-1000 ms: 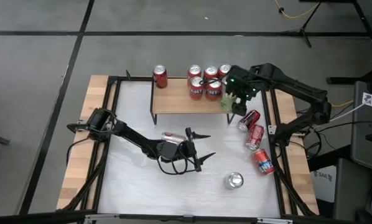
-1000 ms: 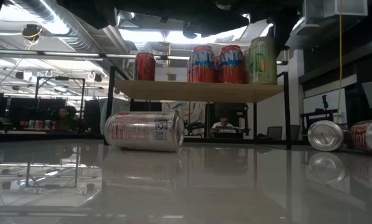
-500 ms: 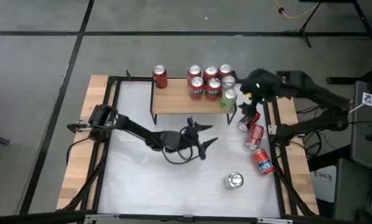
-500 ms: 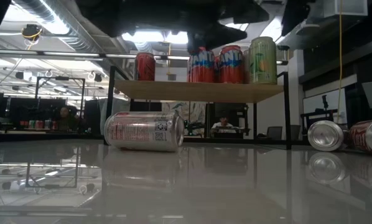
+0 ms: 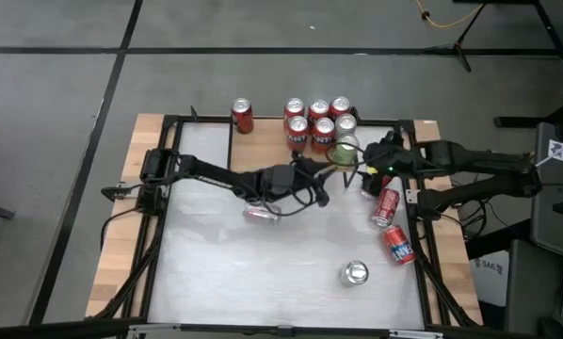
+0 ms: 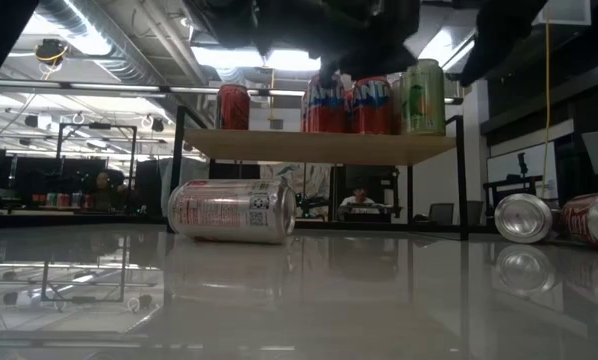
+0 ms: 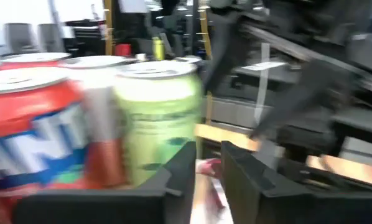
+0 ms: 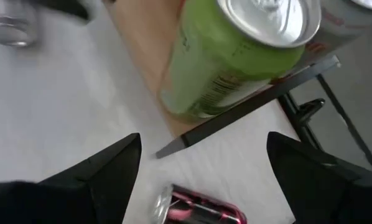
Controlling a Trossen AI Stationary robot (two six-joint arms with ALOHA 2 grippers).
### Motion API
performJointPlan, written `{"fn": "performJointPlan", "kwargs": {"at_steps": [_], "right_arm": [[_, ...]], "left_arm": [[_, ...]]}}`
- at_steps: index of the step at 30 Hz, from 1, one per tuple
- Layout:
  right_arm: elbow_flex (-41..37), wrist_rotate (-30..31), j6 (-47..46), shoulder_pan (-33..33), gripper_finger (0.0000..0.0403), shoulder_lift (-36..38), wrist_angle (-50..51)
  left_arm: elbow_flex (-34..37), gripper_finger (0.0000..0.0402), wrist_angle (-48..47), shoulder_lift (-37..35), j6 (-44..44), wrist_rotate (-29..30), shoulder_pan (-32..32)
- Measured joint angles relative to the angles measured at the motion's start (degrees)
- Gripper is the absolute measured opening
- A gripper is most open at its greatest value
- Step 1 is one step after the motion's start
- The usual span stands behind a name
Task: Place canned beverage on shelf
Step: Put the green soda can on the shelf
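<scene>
front of the table first: a silver can (image 5: 355,273) stands upright on the white table (image 5: 216,282), all alone. a step further in, a silver-and-red can (image 6: 231,211) lies on its side on the white surface, nothing touching it. off to the right edge, three red cans (image 5: 387,209) lie tipped in a loose line, well clear of the rest.

now the left gripper (image 7: 206,163), up above the front of the shelf (image 6: 319,146), its two dark fingers (image 7: 176,177) drawn in with only a thin gap between them and nothing held in that gap. the green can (image 7: 156,115) stands just beside those fingers, apart from them.

the right gripper (image 8: 198,177) hangs by the shelf's right end, jaws spread wide and empty, looking down on that same green can, which stands upright at the corner of the wooden top.

further back on the shelf, the red cans (image 6: 349,103) stand in a tight cluster beside the green one, and a lone red can (image 6: 233,106) stands at the far left corner.
</scene>
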State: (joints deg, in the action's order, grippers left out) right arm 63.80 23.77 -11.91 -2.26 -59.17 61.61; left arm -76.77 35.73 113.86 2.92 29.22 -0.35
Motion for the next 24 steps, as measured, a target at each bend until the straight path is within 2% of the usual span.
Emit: {"fn": "performJointPlan", "kwargs": {"at_steps": [8, 24], "right_arm": [[-4.1, 4.3, 0.2, 0.0, 0.0337, -0.4, -4.9], [-4.1, 4.7, 1.7, 0.0, 0.0337, -0.3, -8.0]], "left_arm": [[0.0, 0.0005, -0.8, 0.0, 5.4, 1.7, 3.6], [0.0, 0.0000, 0.1, 0.4, 12.0, 0.1, 4.2]]}}
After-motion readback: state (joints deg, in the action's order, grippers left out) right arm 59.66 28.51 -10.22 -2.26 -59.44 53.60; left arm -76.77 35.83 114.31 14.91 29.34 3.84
